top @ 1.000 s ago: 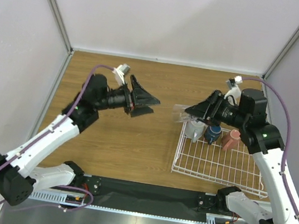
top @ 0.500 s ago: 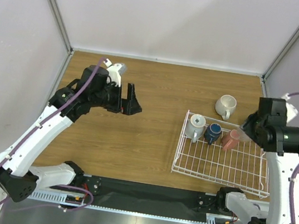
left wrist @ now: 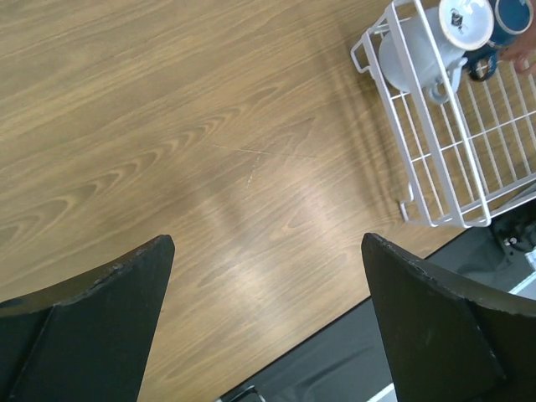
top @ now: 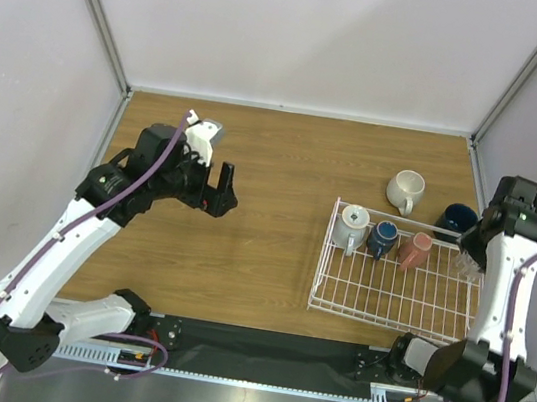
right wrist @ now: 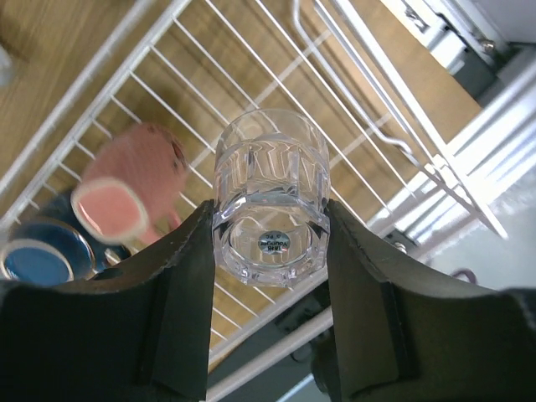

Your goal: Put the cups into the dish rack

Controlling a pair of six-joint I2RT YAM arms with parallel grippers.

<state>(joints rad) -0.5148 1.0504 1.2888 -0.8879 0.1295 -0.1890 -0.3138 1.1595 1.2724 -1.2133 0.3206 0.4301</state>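
The right gripper [right wrist: 270, 219] is clamped on the clear glass [right wrist: 270, 167], one dark finger on each side of its wall. The glass is rigid, smooth and faceted, with a thick base. In the right wrist view its long axis runs away from the camera, base nearer and rim farther.

Key relation: the dish rack [top: 319, 269] lies directly beyond the glass, its white wires crossing behind it. The glass hangs over the rack's right side, clear of the wires. The right arm is therefore the one placed to load it.

The rack is a stiff, open wire grid with low sides, standing on the wood-grain table [left wrist: 209, 126]. Along its far edge stand the pale grey-blue mug [top: 351, 226], the dark blue mug [top: 381, 240] and the reddish-pink cup [top: 415, 249], close together.

The left gripper [left wrist: 266, 243] hangs over bare table well left of the rack, jaws spread wide and empty.

Beyond the rack, the cream-white mug [top: 405, 189] and a dark blue cup [top: 458, 221] rest on the table, not yet loaded.
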